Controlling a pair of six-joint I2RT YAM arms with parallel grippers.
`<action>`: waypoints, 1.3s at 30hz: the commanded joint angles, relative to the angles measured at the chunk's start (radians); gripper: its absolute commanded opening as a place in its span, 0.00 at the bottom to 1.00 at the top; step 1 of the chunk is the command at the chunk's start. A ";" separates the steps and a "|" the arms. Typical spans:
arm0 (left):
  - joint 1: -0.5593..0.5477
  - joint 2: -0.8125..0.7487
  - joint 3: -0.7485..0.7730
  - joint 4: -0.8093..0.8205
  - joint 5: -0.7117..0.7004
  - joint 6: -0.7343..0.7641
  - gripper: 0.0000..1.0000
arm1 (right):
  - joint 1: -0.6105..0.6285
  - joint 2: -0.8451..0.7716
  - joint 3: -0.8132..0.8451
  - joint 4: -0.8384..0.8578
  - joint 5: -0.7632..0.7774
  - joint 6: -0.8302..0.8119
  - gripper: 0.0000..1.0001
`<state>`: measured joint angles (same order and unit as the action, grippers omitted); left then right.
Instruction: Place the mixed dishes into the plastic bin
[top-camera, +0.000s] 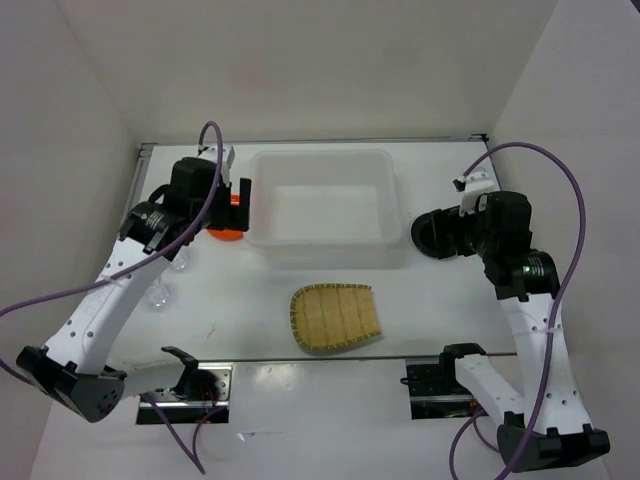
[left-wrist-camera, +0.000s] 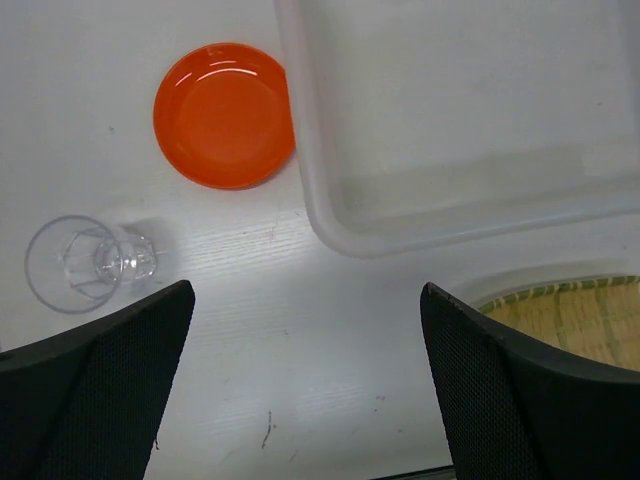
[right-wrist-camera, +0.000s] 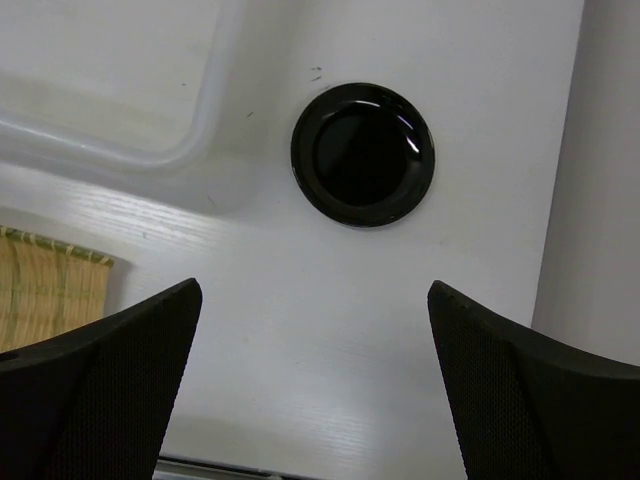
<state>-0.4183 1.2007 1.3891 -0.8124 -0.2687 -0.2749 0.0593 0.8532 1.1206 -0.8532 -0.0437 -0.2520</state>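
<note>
The plastic bin (top-camera: 320, 155) stands at the table's back centre, nothing in it. In front of it lies the woven tray (top-camera: 337, 317). Left of the bin sits the orange plate (left-wrist-camera: 224, 115), and my left gripper (left-wrist-camera: 307, 287) hovers open above the table just short of it, holding nothing. A clear cup (left-wrist-camera: 85, 262) lies on its side nearby; in the top view two cups (top-camera: 180, 262) (top-camera: 157, 296) show beside the left arm. The black plate (right-wrist-camera: 363, 154) rests right of the bin. My right gripper (right-wrist-camera: 315, 285) hangs open above the table before it, also holding nothing.
White walls enclose the table on the left, back and right; the right wall (right-wrist-camera: 600, 170) runs close to the black plate. The bin's rounded corner (right-wrist-camera: 200, 140) and the woven tray's edge (right-wrist-camera: 50, 285) lie left of the right gripper. Arm bases stand at the near edge.
</note>
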 joint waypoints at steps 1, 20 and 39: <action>-0.004 -0.075 -0.005 0.015 0.059 -0.033 1.00 | 0.008 -0.034 0.012 0.026 0.088 0.014 0.98; -0.013 -0.125 -0.344 0.071 0.592 -0.219 1.00 | 0.008 -0.121 -0.038 0.088 0.117 0.010 0.98; -0.257 0.016 -0.657 0.341 0.441 -0.550 1.00 | 0.008 -0.100 -0.038 0.088 0.117 0.000 0.98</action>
<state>-0.6598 1.1770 0.7330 -0.5503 0.2192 -0.7841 0.0593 0.7494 1.0863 -0.8154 0.0650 -0.2485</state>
